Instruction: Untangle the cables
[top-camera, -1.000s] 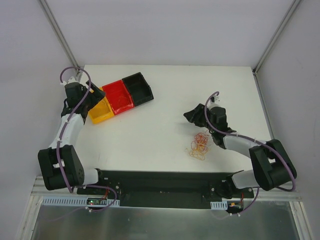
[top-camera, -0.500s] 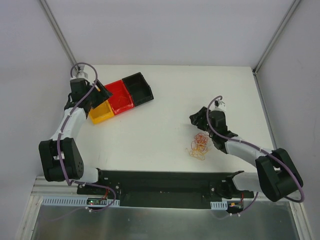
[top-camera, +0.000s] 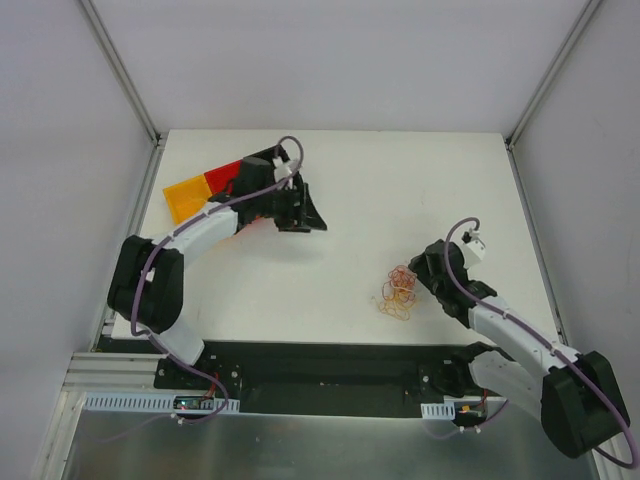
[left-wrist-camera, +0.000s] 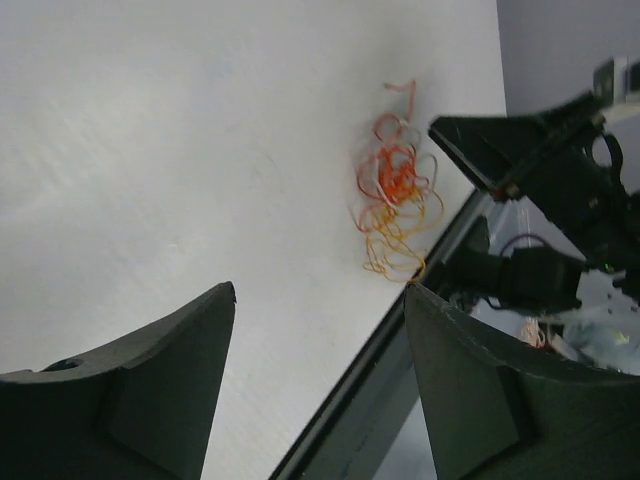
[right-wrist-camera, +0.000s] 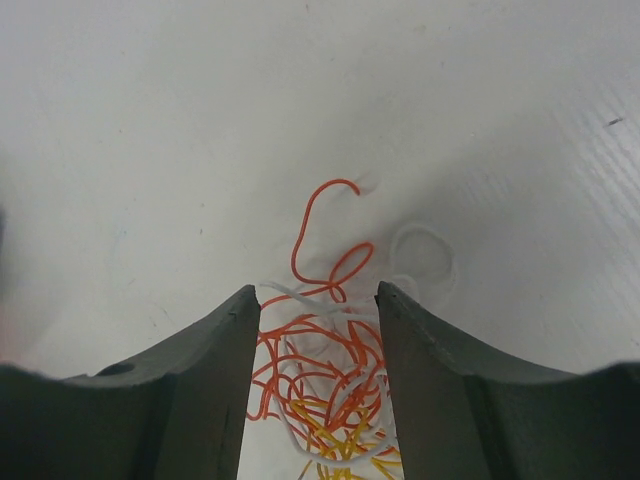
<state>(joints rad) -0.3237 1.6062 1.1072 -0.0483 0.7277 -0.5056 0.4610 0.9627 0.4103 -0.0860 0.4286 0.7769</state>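
Now, nearest the bases: right gripper (top-camera: 430, 270) lower and closer in than a second ago, just beside the right edge of the cables (top-camera: 398, 292), jaws parted and gripping nothing. From its wrist view, fingers (right-wrist-camera: 190, 400) straddling the near part of the tangle, so likely lined up for a first pinch. On the white table (top-camera: 400, 180), right of centre: one loose knot of hair-thin red, orange and yellow loops, a pale strand running through it, and a single red loop (right-wrist-camera: 300, 232) arching free on the far side, probably the easiest end to draw out. Farther back: left gripper (top-camera: 303, 214) swung away from the yellow tray (top-camera: 183, 198) and red tray (top-camera: 224, 176) toward table centre, aimed at the tangle yet well apart from it, jaws released and empty. Looks like a two-handed pull being set up; nothing separated yet.
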